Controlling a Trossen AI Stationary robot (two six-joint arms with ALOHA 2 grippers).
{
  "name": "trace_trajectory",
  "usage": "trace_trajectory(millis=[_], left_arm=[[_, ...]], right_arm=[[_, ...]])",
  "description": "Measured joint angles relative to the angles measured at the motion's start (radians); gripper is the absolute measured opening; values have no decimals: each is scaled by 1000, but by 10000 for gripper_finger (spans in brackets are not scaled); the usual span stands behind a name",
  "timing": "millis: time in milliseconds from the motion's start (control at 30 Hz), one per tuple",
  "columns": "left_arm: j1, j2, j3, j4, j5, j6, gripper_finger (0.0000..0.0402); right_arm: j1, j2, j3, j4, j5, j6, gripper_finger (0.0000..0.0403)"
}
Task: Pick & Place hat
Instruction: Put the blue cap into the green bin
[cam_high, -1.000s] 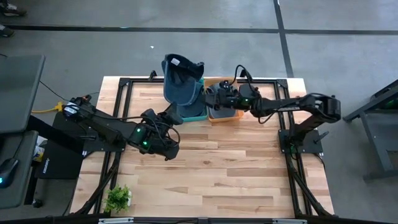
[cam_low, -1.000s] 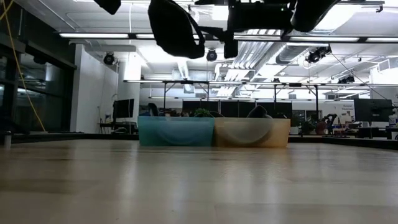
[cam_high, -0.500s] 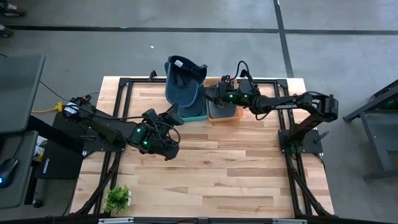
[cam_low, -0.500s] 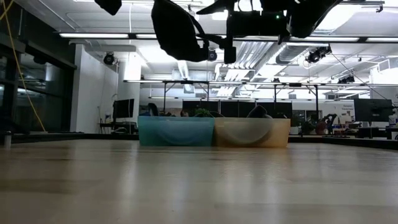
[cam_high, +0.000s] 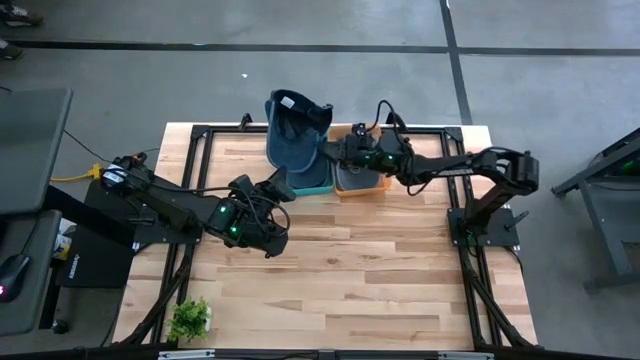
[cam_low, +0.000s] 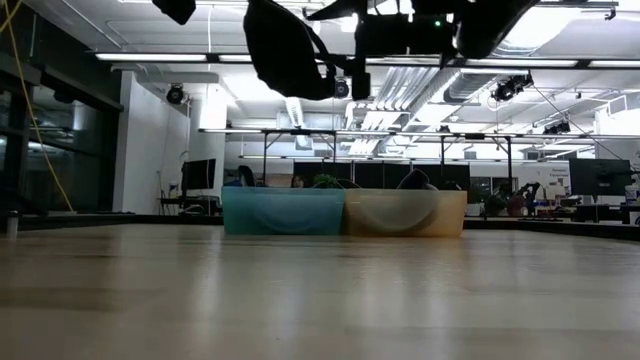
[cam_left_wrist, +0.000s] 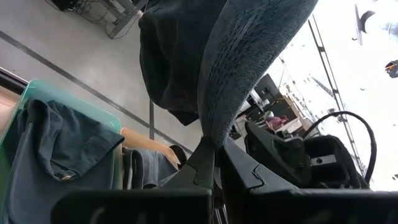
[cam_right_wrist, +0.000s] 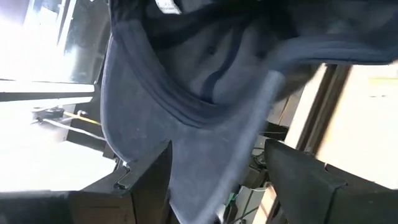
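Observation:
The hat (cam_high: 294, 138) is a dark blue denim cap, held in the air above the teal bin (cam_high: 312, 178) at the table's far edge. In the low view the hat (cam_low: 285, 48) hangs high over the teal bin. My left gripper (cam_high: 284, 181) reaches up from the near side and is shut on the hat's brim (cam_left_wrist: 217, 74). My right gripper (cam_high: 338, 150) comes in level from the table's right. It is open, and its two fingers (cam_right_wrist: 149, 180) stand on either side of the hat's brim (cam_right_wrist: 211, 149). My left gripper pinches the lower tip of the hat's brim (cam_left_wrist: 208, 138) between its two fingers, coming from below and the near side and slanting up. The hat stands up above the fingers, lifted clear of the bins and the table. My right gripper's open fingers flank the brim; whether they touch it I cannot tell.
A teal bin (cam_low: 283, 211) and an orange bin (cam_low: 405, 212) stand side by side at the far edge, each with folded denim inside (cam_left_wrist: 56, 155). A small green plant (cam_high: 190, 318) sits at the near left corner. Bare wooden tabletop (cam_high: 380, 270) fills the near half.
My right gripper has moved slightly toward the far side, closing in on the hat until its fingers flank the brim. The hat, still in my left gripper, has shifted slightly toward the right and near side.

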Motion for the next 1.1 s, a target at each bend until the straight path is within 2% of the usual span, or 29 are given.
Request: trace_trajectory(millis=[233, 433, 567, 633, 767, 800, 1100], left_arm=[[0, 0, 0, 0, 3, 0, 0], [0, 0, 0, -3, 0, 5, 0], [-1, 0, 0, -3, 5, 5, 1], [-1, 0, 0, -2, 6, 5, 4], [-1, 0, 0, -2, 13, 7, 7], [-1, 0, 0, -7, 19, 8, 7], [0, 0, -1, -5, 76, 44, 9]], right_arm=[[-1, 70, 113, -5, -54, -4, 249], [-1, 76, 130, -32, -62, -32, 242], [-1, 76, 130, -60, -107, -69, 193], [-1, 76, 130, -72, -129, -100, 150], [-3, 76, 129, -71, -166, -158, 37], [-3, 76, 129, -65, -171, -177, 21], [-17, 75, 131, -88, -233, -237, 6]])
